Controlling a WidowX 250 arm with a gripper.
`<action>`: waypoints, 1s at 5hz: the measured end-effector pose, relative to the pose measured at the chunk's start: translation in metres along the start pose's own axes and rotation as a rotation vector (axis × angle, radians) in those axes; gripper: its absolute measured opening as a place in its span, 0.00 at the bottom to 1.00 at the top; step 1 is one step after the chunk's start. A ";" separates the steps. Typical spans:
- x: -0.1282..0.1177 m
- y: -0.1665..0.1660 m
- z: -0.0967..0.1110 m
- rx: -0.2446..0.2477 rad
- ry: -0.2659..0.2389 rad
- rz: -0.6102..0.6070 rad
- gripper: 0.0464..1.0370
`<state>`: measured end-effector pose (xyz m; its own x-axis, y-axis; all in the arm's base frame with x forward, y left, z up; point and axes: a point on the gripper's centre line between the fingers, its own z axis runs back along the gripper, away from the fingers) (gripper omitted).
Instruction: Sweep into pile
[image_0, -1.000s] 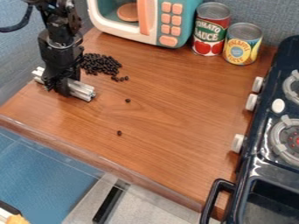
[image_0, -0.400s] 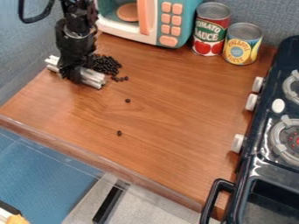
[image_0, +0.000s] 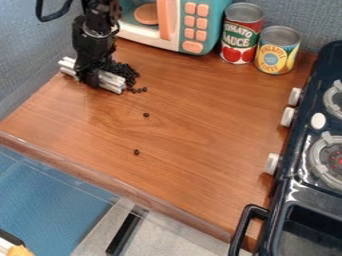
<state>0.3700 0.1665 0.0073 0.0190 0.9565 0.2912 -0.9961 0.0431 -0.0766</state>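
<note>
Camera view: with your gripper (image_0: 89, 78) closed on the silvery bar (image_0: 112, 81), you are holding it crosswise beside the dark bean pile (image_0: 128, 72), presumably because its length is offering a broad sweeping edge, while two stray beans (image_0: 146, 115) are lying apart.
</note>
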 end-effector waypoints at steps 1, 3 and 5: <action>-0.001 -0.005 0.000 -0.004 -0.003 -0.005 0.35; -0.021 0.014 0.015 -0.020 0.057 -0.020 0.35; -0.030 0.024 0.088 -0.197 0.079 -0.035 0.35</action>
<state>0.3379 0.1133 0.0811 0.0679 0.9728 0.2215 -0.9588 0.1250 -0.2551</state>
